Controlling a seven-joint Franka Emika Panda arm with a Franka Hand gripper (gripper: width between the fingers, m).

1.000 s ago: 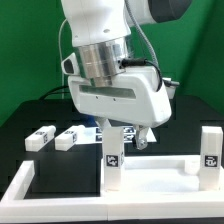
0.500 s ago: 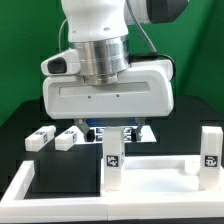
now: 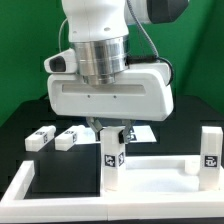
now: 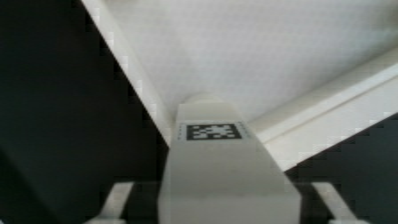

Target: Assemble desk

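The white tabletop panel [image 3: 160, 165] lies flat at the front of the exterior view. One white leg [image 3: 113, 160] with a square tag stands upright at its corner on the exterior view's left. A second leg [image 3: 210, 150] stands at the corner on the exterior view's right. My gripper [image 3: 113, 131] hangs right over the first leg, its jaws astride the leg's top. In the wrist view the leg [image 4: 215, 131] rises between my fingers [image 4: 121, 203], with a dark gap on each side. My gripper [image 4: 224, 203] is closing. The panel [image 4: 249, 50] lies beyond.
Two loose white legs [image 3: 41, 136] [image 3: 70, 138] lie on the black table at the exterior view's left. A white border strip [image 3: 20, 183] edges the table at the front left. A green backdrop stands behind. The arm's wide hand hides the middle of the table.
The hand has turned square to the camera and shifted toward the exterior view's left, so the jaws now straddle the top of the upright leg.
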